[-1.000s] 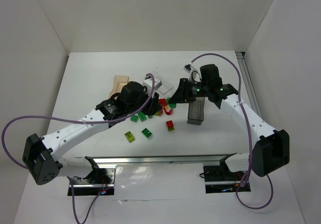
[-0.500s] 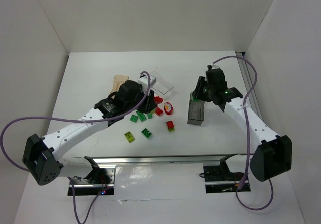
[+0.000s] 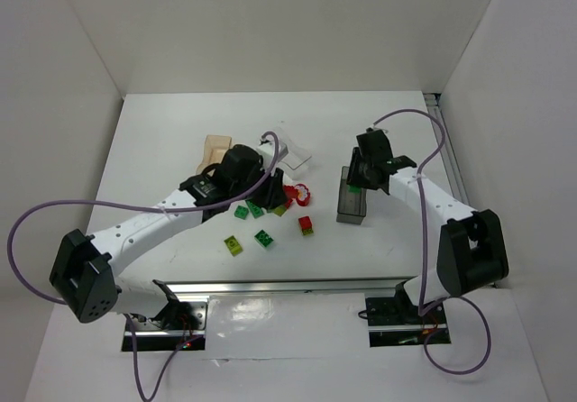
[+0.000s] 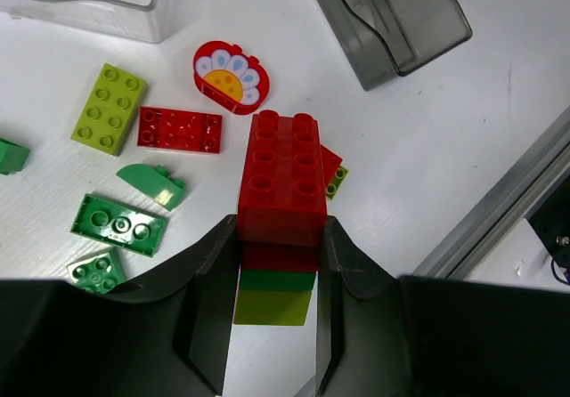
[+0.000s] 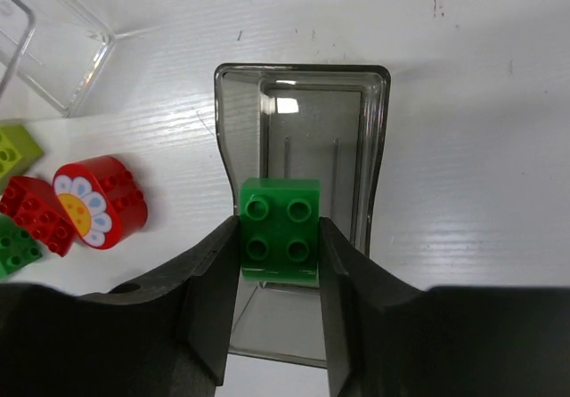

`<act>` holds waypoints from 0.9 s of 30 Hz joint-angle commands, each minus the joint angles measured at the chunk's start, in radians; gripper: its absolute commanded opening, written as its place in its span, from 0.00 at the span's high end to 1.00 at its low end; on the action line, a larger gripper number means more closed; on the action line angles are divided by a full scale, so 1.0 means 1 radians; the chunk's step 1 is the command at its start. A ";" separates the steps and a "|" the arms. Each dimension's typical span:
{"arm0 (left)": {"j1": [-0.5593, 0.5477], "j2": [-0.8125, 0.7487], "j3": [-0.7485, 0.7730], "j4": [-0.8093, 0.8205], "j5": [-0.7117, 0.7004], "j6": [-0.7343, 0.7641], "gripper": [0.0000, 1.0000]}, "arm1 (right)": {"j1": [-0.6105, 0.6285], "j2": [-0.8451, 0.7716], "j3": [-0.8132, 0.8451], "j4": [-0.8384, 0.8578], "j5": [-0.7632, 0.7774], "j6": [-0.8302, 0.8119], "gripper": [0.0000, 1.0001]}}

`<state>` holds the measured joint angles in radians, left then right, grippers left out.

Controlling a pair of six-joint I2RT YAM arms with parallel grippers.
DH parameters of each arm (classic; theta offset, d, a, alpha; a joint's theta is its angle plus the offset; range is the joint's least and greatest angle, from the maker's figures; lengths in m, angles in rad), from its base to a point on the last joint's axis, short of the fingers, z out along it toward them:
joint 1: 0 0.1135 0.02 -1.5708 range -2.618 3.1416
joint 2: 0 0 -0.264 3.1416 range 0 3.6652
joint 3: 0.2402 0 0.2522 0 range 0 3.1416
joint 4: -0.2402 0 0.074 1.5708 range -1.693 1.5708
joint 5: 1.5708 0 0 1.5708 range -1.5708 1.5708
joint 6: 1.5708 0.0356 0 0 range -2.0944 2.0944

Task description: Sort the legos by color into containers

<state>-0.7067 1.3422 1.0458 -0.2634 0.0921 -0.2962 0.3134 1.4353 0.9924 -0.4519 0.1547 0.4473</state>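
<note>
- The left gripper (image 4: 278,237) is clamped on a red brick (image 4: 280,174), studs facing the wrist camera, one finger on each long side; strips of red, green and yellow-green show between the fingers (image 4: 212,281) just under it, and whether they are joined to it cannot be told.
- Beyond that brick, on the white table (image 4: 427,148), lie a round red flower piece (image 4: 229,76), a flat red plate (image 4: 178,130), a yellow-green brick (image 4: 109,108), a curved green piece (image 4: 151,184) and a green plate (image 4: 118,223); the flower piece sits just beside the flat red plate, the rest lie loose nearby.
- The right gripper (image 5: 279,237) is closed on a square green brick (image 5: 280,228) with four studs; from the wrist the brick sits within the outline of the dark grey tub (image 5: 307,139), near its middle; whether it touches the tub's floor cannot be told.
- Seen from overhead, the dark grey tub stands to the right of the loose pile; a clear tub (image 3: 290,154) sits at the pile's far side, and a tan tub (image 3: 215,152) lies further left, beside the left arm.
- On the near side of the pile, a small red block (image 3: 306,225) and a yellow-green block (image 3: 233,245) rest on the table, well apart from the tubs.
</note>
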 commanded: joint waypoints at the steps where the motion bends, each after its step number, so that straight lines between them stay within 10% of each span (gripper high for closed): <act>1: 0.004 0.003 0.045 0.024 0.084 -0.014 1.00 | -0.002 0.030 -0.006 0.062 0.028 -0.022 0.49; 3: 0.004 0.003 0.054 0.024 0.103 -0.014 1.00 | -0.002 0.030 -0.006 0.062 0.017 -0.031 0.23; 6: 0.024 0.012 0.054 0.024 0.161 0.008 1.00 | -0.002 0.014 0.032 0.030 -0.006 -0.042 0.17; 27: 0.082 0.368 0.171 -0.023 0.032 -0.164 1.00 | 0.009 -0.230 -0.031 0.039 -0.181 -0.058 0.20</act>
<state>-0.6243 1.7069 1.2137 -0.3325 0.1196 -0.4236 0.3164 1.2098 0.9646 -0.4126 -0.0216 0.3992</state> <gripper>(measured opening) 0.436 0.804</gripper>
